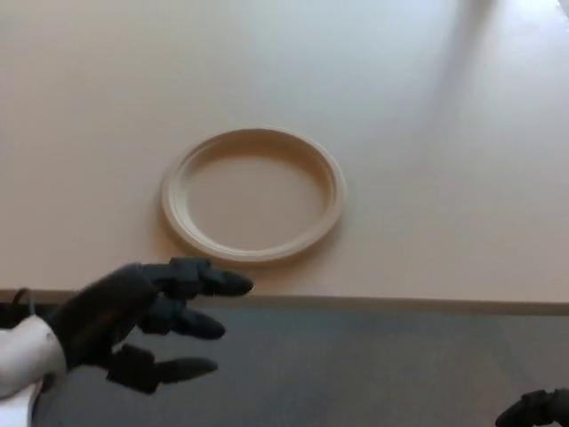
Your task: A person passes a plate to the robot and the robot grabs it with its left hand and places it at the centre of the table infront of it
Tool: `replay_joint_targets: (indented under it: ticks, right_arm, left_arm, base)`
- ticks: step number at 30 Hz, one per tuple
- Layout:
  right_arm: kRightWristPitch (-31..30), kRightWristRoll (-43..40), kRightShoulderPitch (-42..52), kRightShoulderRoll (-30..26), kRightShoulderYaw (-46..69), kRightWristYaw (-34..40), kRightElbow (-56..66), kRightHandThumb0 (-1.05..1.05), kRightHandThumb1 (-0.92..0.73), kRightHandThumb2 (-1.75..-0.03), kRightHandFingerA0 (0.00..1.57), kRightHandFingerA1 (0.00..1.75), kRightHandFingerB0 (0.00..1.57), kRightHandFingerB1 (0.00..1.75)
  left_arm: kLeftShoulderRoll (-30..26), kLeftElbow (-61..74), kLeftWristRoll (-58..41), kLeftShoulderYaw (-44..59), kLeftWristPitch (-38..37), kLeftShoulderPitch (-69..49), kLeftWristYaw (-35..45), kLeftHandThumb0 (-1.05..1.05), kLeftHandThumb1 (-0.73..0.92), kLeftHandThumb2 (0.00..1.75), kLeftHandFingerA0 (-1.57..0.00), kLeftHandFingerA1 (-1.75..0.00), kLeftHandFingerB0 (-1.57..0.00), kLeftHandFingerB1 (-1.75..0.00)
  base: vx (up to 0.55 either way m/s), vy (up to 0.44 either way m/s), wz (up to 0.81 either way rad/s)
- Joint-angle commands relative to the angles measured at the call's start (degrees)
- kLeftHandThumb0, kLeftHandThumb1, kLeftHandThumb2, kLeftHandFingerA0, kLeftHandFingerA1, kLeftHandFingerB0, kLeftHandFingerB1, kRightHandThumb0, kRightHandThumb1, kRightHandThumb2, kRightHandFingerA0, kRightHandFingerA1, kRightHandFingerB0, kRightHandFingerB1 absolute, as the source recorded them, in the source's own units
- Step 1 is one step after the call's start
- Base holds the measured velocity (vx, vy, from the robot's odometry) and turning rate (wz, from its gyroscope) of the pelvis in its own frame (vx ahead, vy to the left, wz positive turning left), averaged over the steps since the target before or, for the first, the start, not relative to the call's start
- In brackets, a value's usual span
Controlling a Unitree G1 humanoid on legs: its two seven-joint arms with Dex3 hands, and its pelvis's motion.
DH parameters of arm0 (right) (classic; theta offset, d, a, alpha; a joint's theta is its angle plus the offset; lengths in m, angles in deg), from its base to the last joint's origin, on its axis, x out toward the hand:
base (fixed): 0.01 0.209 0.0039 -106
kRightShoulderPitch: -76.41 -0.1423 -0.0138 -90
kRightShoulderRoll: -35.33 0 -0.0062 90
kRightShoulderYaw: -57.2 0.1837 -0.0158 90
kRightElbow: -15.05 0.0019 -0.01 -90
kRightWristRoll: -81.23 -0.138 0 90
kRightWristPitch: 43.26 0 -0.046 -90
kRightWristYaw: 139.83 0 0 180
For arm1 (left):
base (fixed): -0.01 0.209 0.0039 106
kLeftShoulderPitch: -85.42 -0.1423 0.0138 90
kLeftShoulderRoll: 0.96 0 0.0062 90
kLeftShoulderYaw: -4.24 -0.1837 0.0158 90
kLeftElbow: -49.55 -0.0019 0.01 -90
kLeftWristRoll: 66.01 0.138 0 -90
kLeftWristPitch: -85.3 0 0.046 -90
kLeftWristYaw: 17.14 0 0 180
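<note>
Plate (pixel 253 196): round, cream-coloured, lying flat and alone on the pale table (pixel 427 160), nearer its front edge, touched by nothing. Left hand (pixel 147 322): black, released, fingers spread and holding nothing, hovering at the table's front edge, apart from the plate. Right hand (pixel 536 409): only a dark sliver at the lower right corner; its state cannot be told.

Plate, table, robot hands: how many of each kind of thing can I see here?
Plate: 1
Table: 1
Robot hands: 2, the left hand with fingers apart, and the right hand barely showing at the corner
Total: 4
</note>
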Motion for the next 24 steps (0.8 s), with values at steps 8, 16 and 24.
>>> replay_joint_targets:
  ticks: [8, 16, 24]
  right_arm:
    - [5.8, -1.6, 11.6, 0.3, 2.2, 4.7, 0.1, -0.79, -0.76, -0.63, 0.34, 0.51, 0.34, 0.4]
    - [4.8, -1.3, 11.0, 0.4, 3.1, 5.8, -0.6, -0.75, -0.74, -0.62, 0.33, 0.52, 0.3, 0.4]
    - [3.0, -2.3, 9.8, 0.2, 4.5, 6.0, -1.5, -0.74, -0.71, -0.62, 0.32, 0.55, 0.23, 0.4]
  left_arm:
    - [-3.4, -10.5, -4.3, 5.5, -21.9, -21.8, -11.5, -0.51, 0.48, 0.89, -0.81, -0.68, -0.48, -0.54]
    - [-7.2, -33.2, 4.4, 2.7, -23.6, -13.8, -28.4, -0.54, 0.54, 0.59, -0.71, -0.47, -0.56, -0.41]
    - [-11.0, -54.6, 11.5, -4.0, -13.1, -1.9, -42.2, -0.68, 0.69, 0.64, -0.38, -0.38, -0.28, -0.32]
  base:
    - [0.0, 0.0, 0.0]
    - [0.0, 0.0, 0.0]
    - [0.0, 0.0, 0.0]
